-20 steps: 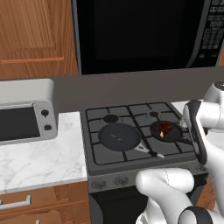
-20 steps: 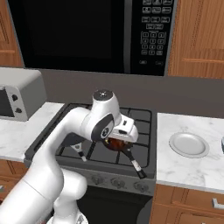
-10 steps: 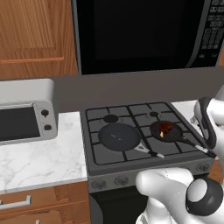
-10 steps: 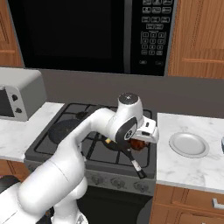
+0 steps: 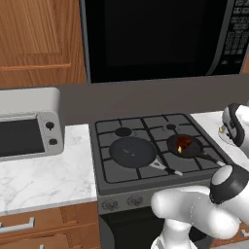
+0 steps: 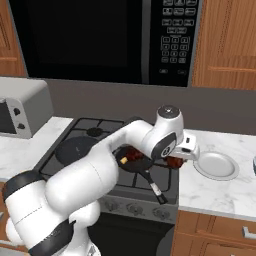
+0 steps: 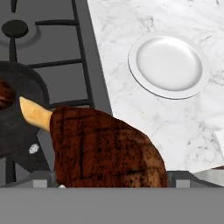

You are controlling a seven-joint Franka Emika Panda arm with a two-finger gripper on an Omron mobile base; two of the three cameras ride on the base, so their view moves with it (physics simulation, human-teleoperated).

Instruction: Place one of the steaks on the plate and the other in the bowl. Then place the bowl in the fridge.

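Observation:
One dark reddish-brown steak with a yellow tip hangs over the stove's right edge, and my gripper is shut on it. The lump sits in the lower middle of the hand view between my fingertips. In the right base view this steak shows just under the hand, between the pan and the plate. The small white plate lies bare on the marble counter a short way ahead of it. The other steak rests in the black frying pan on the front right burner. Bowl and fridge are out of view.
The pan's handle sticks out over the stove front. A dark round griddle lies on the left burners. A toaster oven stands on the left counter, and a microwave hangs above the stove. A pale sliver shows at the right edge.
The arm has swung right from over the frying pan to the stove's right edge, carrying the steak with it toward the plate. The other steak and the pan have stayed put.

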